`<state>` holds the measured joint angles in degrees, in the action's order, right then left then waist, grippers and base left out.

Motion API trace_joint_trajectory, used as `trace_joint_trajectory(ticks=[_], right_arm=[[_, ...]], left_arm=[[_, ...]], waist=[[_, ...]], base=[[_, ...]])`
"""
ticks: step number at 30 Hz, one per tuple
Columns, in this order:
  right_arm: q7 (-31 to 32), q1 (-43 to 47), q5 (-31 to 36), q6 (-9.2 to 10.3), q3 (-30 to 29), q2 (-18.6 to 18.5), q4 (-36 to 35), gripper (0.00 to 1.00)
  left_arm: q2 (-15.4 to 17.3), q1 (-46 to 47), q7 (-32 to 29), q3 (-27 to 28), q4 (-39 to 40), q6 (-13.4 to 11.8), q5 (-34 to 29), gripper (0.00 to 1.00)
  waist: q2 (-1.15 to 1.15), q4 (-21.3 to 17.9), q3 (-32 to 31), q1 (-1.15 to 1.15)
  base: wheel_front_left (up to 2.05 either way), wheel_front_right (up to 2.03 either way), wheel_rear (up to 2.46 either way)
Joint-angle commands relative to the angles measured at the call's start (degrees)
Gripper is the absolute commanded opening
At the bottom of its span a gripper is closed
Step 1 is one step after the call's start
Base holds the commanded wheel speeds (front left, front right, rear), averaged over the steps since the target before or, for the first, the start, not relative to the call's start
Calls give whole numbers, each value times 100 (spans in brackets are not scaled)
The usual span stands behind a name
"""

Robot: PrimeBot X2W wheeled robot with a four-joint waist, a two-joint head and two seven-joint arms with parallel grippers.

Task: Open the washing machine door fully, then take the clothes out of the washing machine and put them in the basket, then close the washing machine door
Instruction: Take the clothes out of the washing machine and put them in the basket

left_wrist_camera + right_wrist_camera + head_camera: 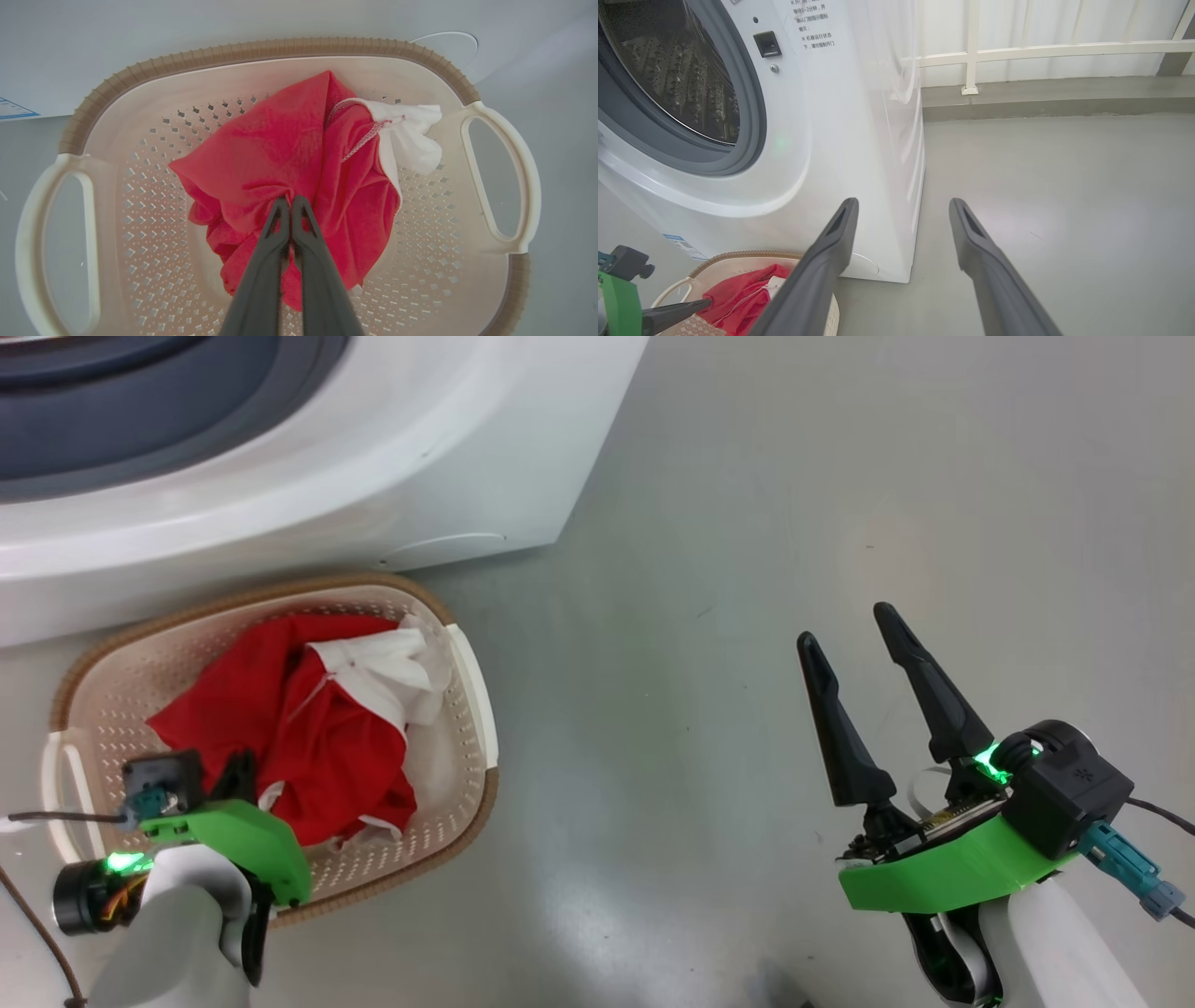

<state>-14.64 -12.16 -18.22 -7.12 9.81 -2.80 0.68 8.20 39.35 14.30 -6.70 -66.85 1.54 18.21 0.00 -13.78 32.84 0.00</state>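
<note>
Left tool (289,200) pinching clothes (280,149), basket (261,49) lengthwise along washing machine (420,457) front

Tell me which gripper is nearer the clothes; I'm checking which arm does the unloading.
Left. The left gripper is shut on the clothes, pinching the red fabric inside the basket. The right gripper hangs open over the floor, off to the basket's right.

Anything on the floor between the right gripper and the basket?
No. In the head view, the stretch between the right gripper and the basket is bare grey floor.
</note>
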Motion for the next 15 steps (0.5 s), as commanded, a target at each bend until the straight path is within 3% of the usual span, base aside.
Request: trace_joint_trajectory(ticks=[1,4,5,7,8,15], right_arm=[[-36,-50,-30,-36,116,-8,-158,100],[-36,-82,-37,-36,133,-8,-165,100],[-36,-93,-39,-36,134,-8,-164,100],[-36,-106,-43,-36,134,-8,-156,100],[-36,-110,-43,-36,127,-8,-142,100],[-36,-135,-63,-36,112,-8,-104,100]], left_arm=[[188,56,70,154,-14,9,18,0],[211,132,70,137,-154,13,-4,0],[217,156,70,136,-169,3,-10,7],[215,185,70,133,-231,-18,-16,77],[210,210,70,134,-251,-36,-20,100],[163,181,70,225,-130,-94,30,100]], waist=[[0,-61,111,0],[0,-90,186,0],[0,-94,202,0],[0,-98,221,0],[0,-90,220,0],[0,-8,134,0]], base=[[0,0,0],[0,0,0],[0,0,0],[0,0,0],[0,0,0],[0,0,0]])
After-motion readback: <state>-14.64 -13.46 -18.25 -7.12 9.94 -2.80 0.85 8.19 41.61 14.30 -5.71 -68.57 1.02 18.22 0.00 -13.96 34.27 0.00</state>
